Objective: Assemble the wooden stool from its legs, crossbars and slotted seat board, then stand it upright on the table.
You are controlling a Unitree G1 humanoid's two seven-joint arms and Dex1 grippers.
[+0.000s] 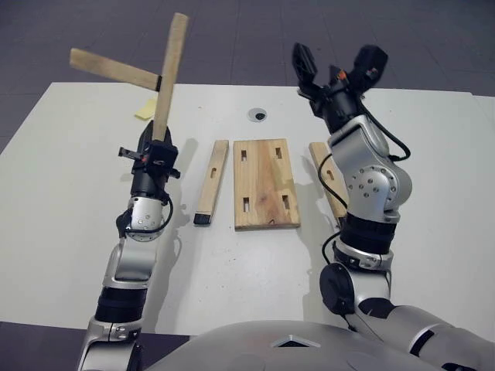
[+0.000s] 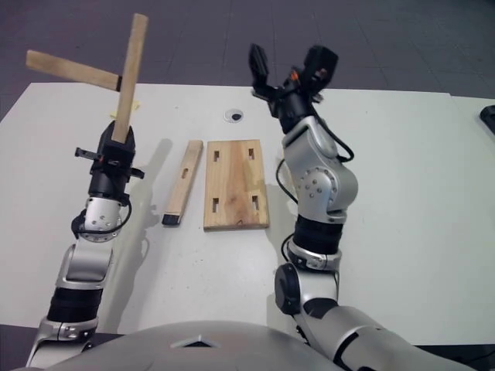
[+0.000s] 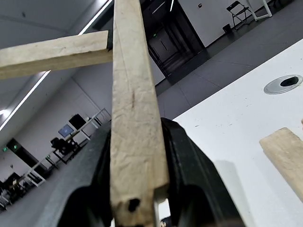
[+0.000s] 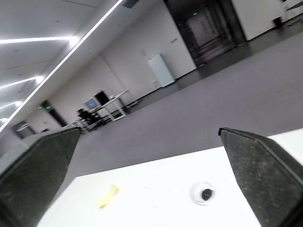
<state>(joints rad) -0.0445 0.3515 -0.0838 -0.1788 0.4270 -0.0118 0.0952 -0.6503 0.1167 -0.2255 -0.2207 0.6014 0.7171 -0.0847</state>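
Now my left gripper (image 1: 158,147) clamps a leg (image 1: 170,73) upright in the upper left of the frame, its crossbar (image 1: 112,68) jutting leftward, away from my right gripper (image 1: 338,66), spread wide and empty, up and right of the flat seat board (image 1: 265,182).

light: bright, even, from overhead | source: ceiling light strips (image 4: 47,40), glaring white in the wrist views | table (image 1: 433,154): pale, no hard glare around the seat board (image 1: 266,183) | shadows: soft grey, cast from left arm (image 1: 143,209) and right arm (image 1: 371,185) toward the seat board
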